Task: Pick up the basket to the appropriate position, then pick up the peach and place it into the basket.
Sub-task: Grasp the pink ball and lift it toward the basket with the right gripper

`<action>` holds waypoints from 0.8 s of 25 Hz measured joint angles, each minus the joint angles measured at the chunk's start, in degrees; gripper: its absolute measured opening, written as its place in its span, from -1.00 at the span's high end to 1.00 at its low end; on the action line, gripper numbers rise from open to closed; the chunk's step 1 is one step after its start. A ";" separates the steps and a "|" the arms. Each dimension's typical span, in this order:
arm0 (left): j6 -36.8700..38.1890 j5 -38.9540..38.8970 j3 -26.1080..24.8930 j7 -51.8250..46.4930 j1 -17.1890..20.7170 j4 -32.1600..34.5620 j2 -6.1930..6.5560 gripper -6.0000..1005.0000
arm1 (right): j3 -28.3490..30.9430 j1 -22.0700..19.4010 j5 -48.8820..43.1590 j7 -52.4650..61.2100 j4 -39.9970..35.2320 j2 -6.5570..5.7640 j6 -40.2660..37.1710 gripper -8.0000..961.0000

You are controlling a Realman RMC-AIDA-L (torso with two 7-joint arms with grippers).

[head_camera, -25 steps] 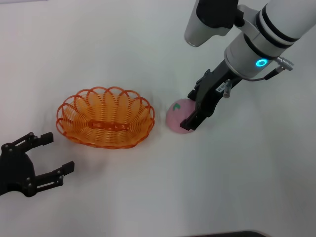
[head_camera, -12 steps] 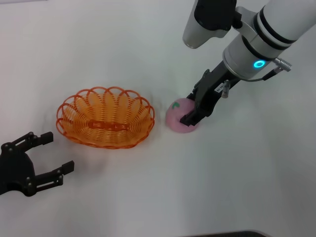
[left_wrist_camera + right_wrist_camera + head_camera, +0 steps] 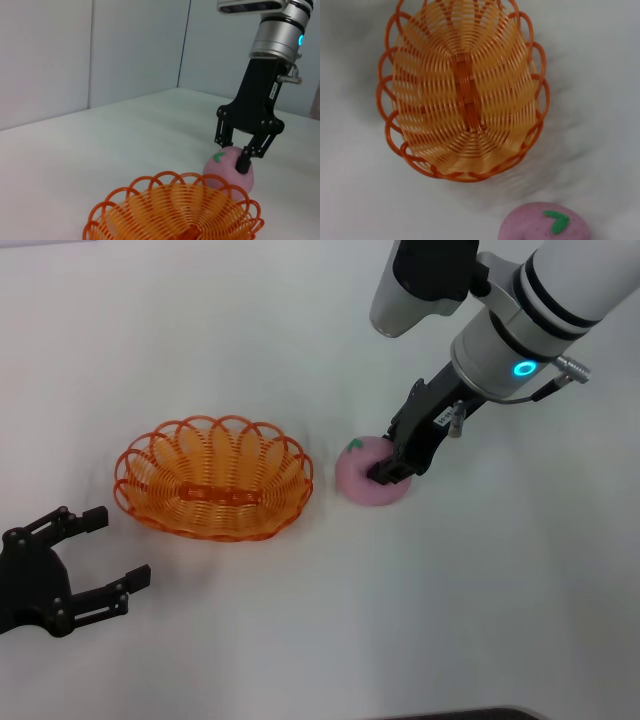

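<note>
While the basket (image 3: 213, 478) sat on the desk (image 3: 200, 340) left of the peach (image 3: 366, 476), the right end effector (image 3: 398, 459) straddled the fruit from above, fingers narrowing onto it for a lift. Near-left, the left end effector (image 3: 95, 550) rested spread wide, idle.

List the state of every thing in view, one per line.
basket: upright on the table, nothing inside.
peach: on the table beside the basket, outside it, leaf mark up.
right hand: down over the peach, fingers on either side of it, peach not lifted.
left hand: open, low by the table near the basket, holding nothing.
table: white, bearing basket and peach.
</note>
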 joint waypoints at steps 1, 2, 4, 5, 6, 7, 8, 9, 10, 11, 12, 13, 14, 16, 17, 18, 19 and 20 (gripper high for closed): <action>0.00 0.00 0.00 0.00 0.00 0.00 0.00 -0.74 | 0.03 -0.06 0.00 0.00 -0.15 -0.01 -0.13 0.25; 0.00 0.07 -0.04 -0.01 0.00 0.00 0.00 -0.74 | 0.10 -0.11 0.00 0.02 -0.29 -0.04 -0.42 0.25; 0.00 0.12 -0.08 -0.04 -0.01 0.00 0.02 -0.74 | 0.42 -0.16 -0.01 0.07 -0.76 -0.13 -1.03 0.25; 0.00 0.13 -0.08 -0.05 -0.01 0.00 0.04 -0.74 | 0.54 -0.25 0.00 0.16 -1.28 -0.18 -1.49 0.25; 0.00 0.14 -0.09 -0.06 -0.01 0.00 0.05 -0.74 | 0.65 -0.40 -0.01 0.32 -2.11 -0.22 -2.04 0.25; 0.00 0.15 -0.09 -0.06 -0.01 0.00 0.05 -0.74 | 0.72 -0.58 -0.01 0.52 -3.08 -0.27 -2.57 0.25; 0.00 0.16 -0.09 -0.07 -0.01 0.00 0.06 -0.74 | 0.78 -0.86 -0.01 0.82 -4.36 -0.31 -3.20 0.24; 0.00 0.16 -0.09 -0.07 -0.01 0.00 0.06 -0.74 | 0.90 -1.13 -0.01 1.11 -5.68 -0.33 -3.88 0.24; 0.00 0.17 -0.09 -0.07 -0.01 0.00 0.07 -0.74 | 1.07 -1.39 -0.01 1.32 -6.88 -0.35 -4.41 0.24; 0.00 0.17 -0.09 -0.09 -0.01 0.00 0.07 -0.74 | 1.31 -1.68 0.00 1.54 -8.25 -0.36 -5.28 0.24; 0.00 0.17 -0.09 -0.11 -0.01 0.00 0.08 -0.74 | 1.63 -1.95 0.00 1.75 -9.58 -0.39 -6.03 0.24; 0.00 0.17 -0.09 -0.13 -0.01 0.00 0.08 -0.74 | 1.99 -2.13 0.00 1.91 -10.80 -0.41 -6.79 0.24; -0.01 0.17 -0.08 -0.14 -0.01 0.00 0.08 -0.74 | 2.33 -2.27 0.00 2.06 -11.83 -0.43 -7.45 0.23; -0.03 0.17 -0.08 -0.15 -0.01 0.00 0.08 -0.74 | 2.91 -2.55 0.00 2.34 -13.65 -0.46 -8.63 0.23; -0.03 0.17 -0.08 -0.15 -0.01 0.00 0.08 -0.74 | 3.06 -2.68 0.01 2.51 -14.33 -0.46 -8.97 0.23; -0.03 0.17 -0.08 -0.18 -0.01 0.00 0.09 -0.74 | 3.14 -2.85 0.01 2.75 -15.04 -0.46 -9.39 0.23; -0.03 0.17 -0.08 -0.19 -0.01 0.00 0.08 -0.74 | 3.14 -2.85 0.01 2.75 -15.04 -0.46 -9.39 0.23; -0.02 0.17 -0.08 -0.30 -0.03 0.00 0.08 -0.74 | 3.15 -2.91 0.01 2.80 -15.22 -0.46 -9.53 0.22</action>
